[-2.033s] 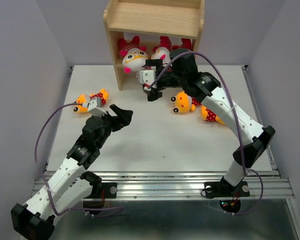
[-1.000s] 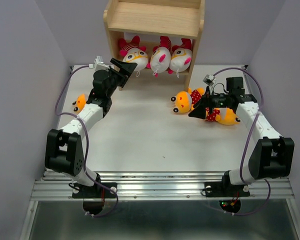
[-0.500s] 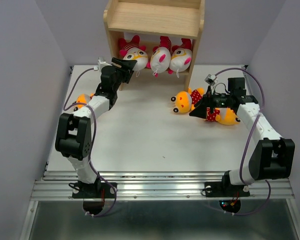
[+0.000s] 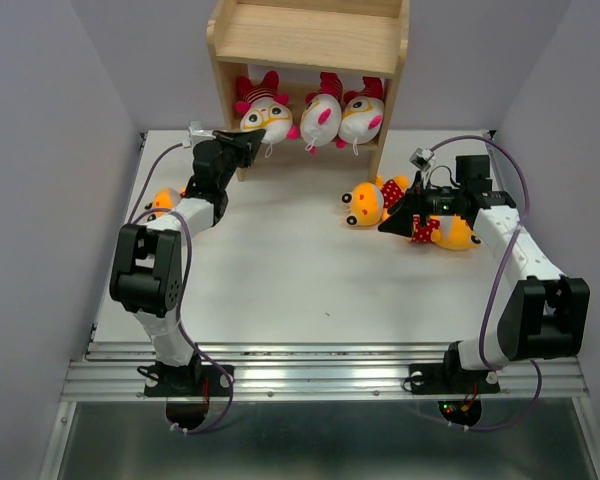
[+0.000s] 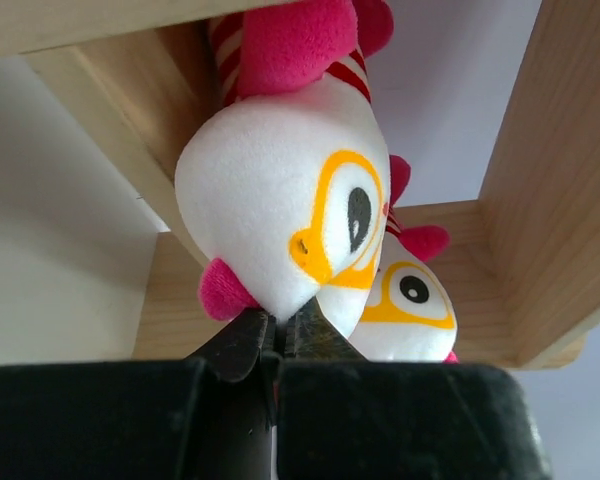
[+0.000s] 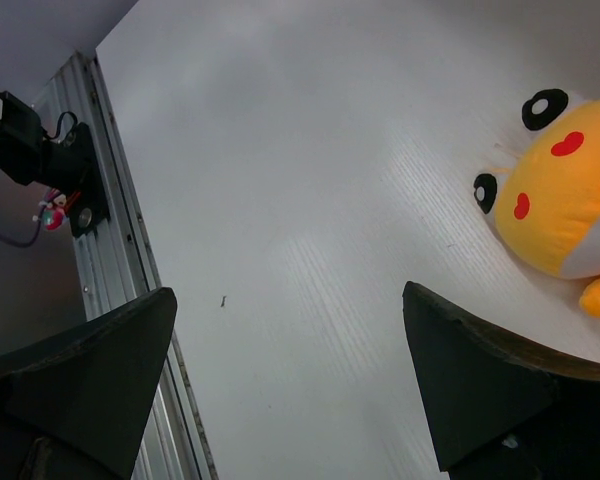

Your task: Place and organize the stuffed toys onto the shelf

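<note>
My left gripper [image 5: 279, 328] had just clenched at the white toy [image 5: 280, 205] on the shelf [image 5: 555, 200], likely to straighten it; my right gripper [image 6: 288, 292] was released.

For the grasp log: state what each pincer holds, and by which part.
Left pincer: shut, tips against the white-headed toy at the lower edge of its face; whether fabric is pinched cannot be told. Right pincer: open, holding nothing.

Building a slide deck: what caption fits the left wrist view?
Left gripper, shut, tips just under a white-headed stuffed toy inside the wooden shelf.
</note>
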Available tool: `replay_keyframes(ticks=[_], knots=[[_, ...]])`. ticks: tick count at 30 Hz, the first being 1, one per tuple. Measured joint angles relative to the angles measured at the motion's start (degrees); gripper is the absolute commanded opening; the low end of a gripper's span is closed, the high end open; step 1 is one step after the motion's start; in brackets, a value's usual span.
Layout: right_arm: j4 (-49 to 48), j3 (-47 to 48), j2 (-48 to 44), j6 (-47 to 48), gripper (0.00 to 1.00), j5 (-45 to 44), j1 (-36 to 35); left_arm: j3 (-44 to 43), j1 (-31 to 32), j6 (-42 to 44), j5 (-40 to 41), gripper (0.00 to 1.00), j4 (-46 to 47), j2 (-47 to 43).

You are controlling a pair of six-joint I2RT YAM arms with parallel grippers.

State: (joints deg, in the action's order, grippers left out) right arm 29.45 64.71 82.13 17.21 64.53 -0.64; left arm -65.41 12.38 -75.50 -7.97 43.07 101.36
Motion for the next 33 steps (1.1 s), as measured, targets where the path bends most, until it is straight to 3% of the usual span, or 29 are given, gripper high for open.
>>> replay_keyframes(ticks=[6,12,31,33], knots=[[0.02,0.00,0.00,-0.33,1.00,0.22,0.00,5.42,-4.00,-8.44,-8.50,0.00,13.11,0.46],[0.00,0.00,0.00,-0.57,1.00,0.57,0.00,5.16,-5.35,-15.76,-15.13,0.00,25.18,4.61],[0.00,0.00,-0.02,-1.01,1.00,1.07,0.00,-4.85,-5.31,-27.23,-26.97,0.00,29.11,14.69],[0.00,0.00,-0.02,-1.01,1.00,1.09,0.00,-5.29,-5.31,-27.96,-27.71,0.10,29.11,15.15]])
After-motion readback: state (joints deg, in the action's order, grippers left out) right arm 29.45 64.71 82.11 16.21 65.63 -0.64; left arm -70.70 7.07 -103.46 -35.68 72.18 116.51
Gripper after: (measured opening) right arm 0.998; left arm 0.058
